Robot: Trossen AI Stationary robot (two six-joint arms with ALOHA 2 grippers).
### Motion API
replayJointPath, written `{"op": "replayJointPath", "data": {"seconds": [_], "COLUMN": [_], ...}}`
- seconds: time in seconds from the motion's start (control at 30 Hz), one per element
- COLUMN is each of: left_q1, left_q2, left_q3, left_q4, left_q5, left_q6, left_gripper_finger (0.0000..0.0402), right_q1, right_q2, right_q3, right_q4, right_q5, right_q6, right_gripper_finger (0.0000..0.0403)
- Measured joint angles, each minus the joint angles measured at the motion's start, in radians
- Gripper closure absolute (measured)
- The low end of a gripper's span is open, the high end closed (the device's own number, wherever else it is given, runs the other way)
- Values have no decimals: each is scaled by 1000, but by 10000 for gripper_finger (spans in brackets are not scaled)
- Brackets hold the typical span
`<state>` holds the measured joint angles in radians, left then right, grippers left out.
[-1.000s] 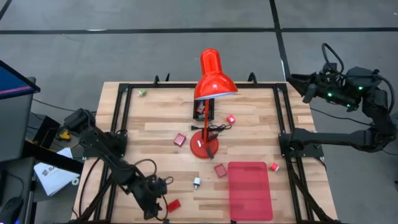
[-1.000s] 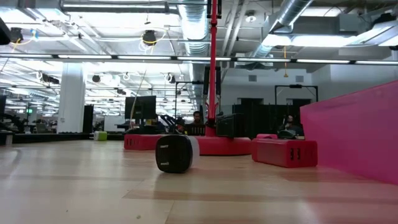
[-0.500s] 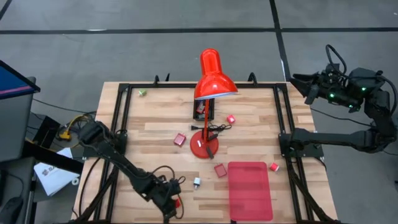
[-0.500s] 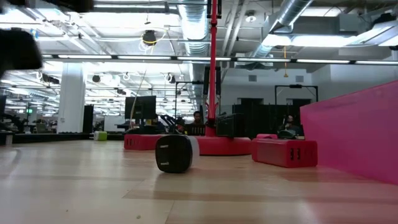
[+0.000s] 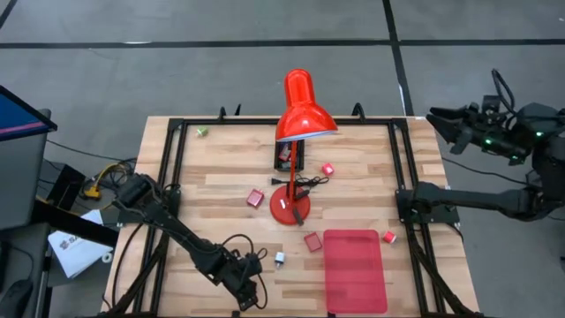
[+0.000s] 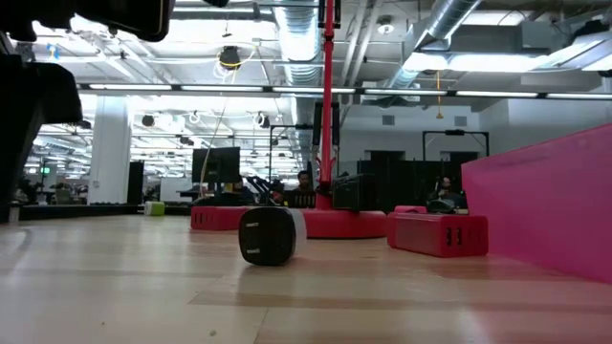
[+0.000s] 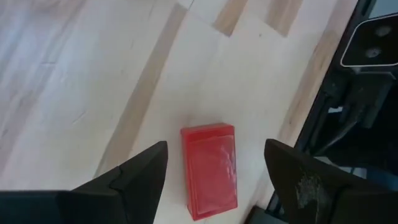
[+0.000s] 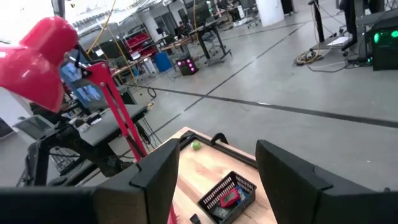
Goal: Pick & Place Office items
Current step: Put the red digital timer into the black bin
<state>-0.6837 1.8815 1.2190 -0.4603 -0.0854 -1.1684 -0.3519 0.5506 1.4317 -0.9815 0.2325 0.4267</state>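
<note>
My left end effector [image 7: 214,165] hovers, fingers apart, straddling the red block [image 7: 210,169], whose long axis parallels them.

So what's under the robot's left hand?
A red block lies flat on the wooden table, right below the open left hand, untouched. In the high view the hand covers the block.

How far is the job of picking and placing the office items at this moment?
Nothing looks done: the red tray holds no item. In hand: the left gripper hovers open above a red block near the table's front edge. Left: red blocks and the black-and-white piece lie scattered. The right gripper waits beyond the table.
</note>
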Motion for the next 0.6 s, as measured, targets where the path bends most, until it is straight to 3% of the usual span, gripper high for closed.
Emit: {"op": "replayJointPath", "data": {"seconds": [0.23,0.6], "left_q1": [6,6], "left_q2": [69,120], "left_q3": [0,4], "left_q4": [41,43], "left_q5": [98,111], "left_q6": [-6,-114], "left_gripper_finger": [128,134], "right_q1": [0,-4], "right_q2": [-55,-71], "right_q3": [0,2], "right_q4": [-2,-2], "right_q5": [1,11], "right_q6": [8,19], "right_gripper_finger": [196,196]}}
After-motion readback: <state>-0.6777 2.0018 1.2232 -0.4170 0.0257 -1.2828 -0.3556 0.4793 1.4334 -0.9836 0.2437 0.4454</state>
